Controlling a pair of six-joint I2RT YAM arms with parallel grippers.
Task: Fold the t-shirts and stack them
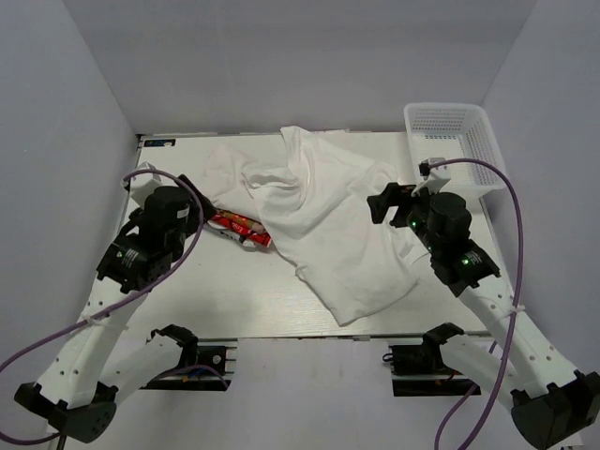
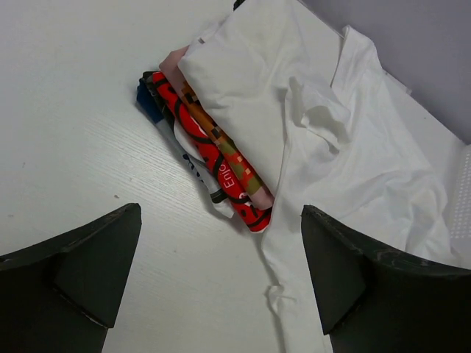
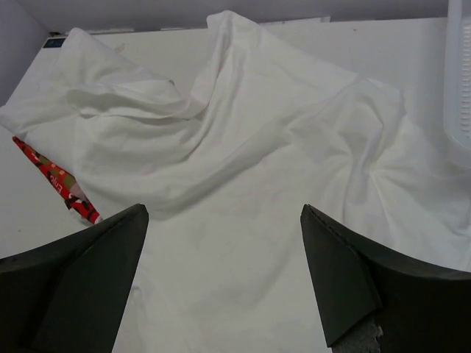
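Observation:
A large white t-shirt lies rumpled and spread across the middle of the table; it also shows in the right wrist view and the left wrist view. Part of it drapes over a stack of folded shirts, whose red patterned shirt sticks out at the left, also in the left wrist view and the right wrist view. My left gripper is open and empty above bare table, just short of the stack. My right gripper is open and empty above the white shirt's right half.
A white plastic mesh basket stands at the back right corner, right of the shirt. Grey walls close in the table on three sides. Bare table lies at the front left.

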